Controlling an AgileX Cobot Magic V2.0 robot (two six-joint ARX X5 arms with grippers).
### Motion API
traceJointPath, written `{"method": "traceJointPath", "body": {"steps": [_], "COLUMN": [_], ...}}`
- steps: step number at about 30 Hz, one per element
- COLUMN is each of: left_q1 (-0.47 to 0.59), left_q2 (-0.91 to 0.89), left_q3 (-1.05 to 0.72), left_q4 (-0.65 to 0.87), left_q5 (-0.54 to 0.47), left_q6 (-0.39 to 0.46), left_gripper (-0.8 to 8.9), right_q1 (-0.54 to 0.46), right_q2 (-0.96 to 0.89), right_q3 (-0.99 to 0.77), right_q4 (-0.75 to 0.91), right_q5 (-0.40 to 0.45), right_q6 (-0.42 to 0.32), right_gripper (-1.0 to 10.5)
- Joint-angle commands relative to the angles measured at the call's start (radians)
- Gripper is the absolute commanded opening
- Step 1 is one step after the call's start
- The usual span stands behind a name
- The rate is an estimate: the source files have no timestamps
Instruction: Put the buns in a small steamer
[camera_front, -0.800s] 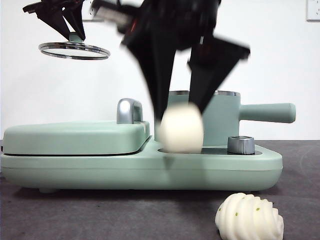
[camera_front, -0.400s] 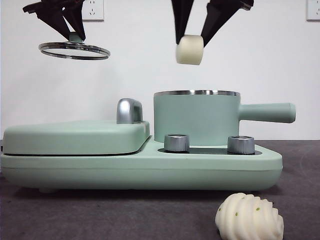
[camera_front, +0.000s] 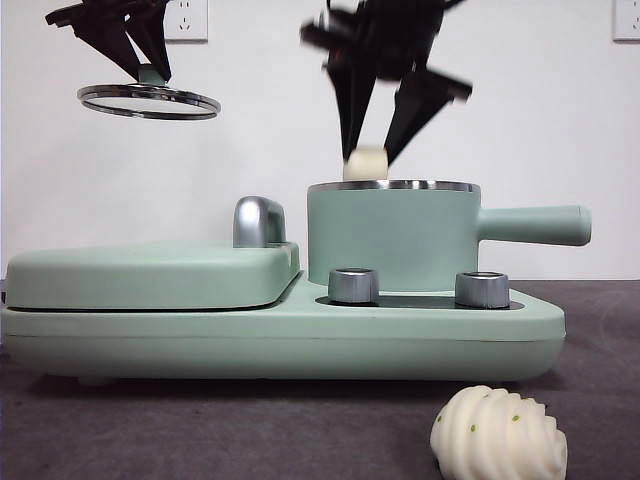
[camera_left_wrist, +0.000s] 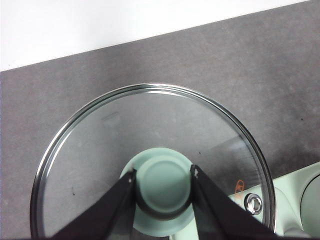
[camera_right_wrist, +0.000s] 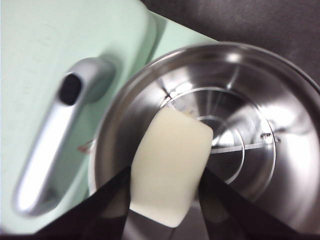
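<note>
Right claw (camera_front: 371, 150) clamps the smooth bun (camera_front: 365, 165) right at the small steamer (camera_front: 392, 238) mouth, bun half below the steel rim | left claw (camera_front: 150, 72) grips the glass lid (camera_front: 148, 100) knob, held high | ridged bun (camera_front: 498, 435) sits on the desk (camera_front: 200, 430) in front.

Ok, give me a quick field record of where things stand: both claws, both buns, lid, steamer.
left claw: shut on the lid's green knob, lid held high over the griddle side
right claw: shut on the smooth bun, at the steamer's mouth
steamer: open, steel inside bare
ridged bun: on the table, in front of the appliance
</note>
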Motion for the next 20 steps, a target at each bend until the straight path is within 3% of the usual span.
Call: {"method": "traceJointPath", "body": {"steps": [1, 20], "left_q1": [-0.002, -0.002], "left_q2": [0.011, 0.026], "left_q3": [0.035, 0.035], "left_q4": [0.026, 0.025], "left_q5": [0.004, 0.004], "left_q6": [-0.009, -0.013], "left_gripper": [0.55, 0.54], "right_q1": [-0.001, -0.009], "right_q2": [0.049, 0.122], "right_q3": [0.030, 0.030], "right_q4": [0.018, 0.018], "right_q5": [-0.016, -0.048], "right_q6": [-0.024, -0.023], "right_gripper": [2.1, 2.4]}}
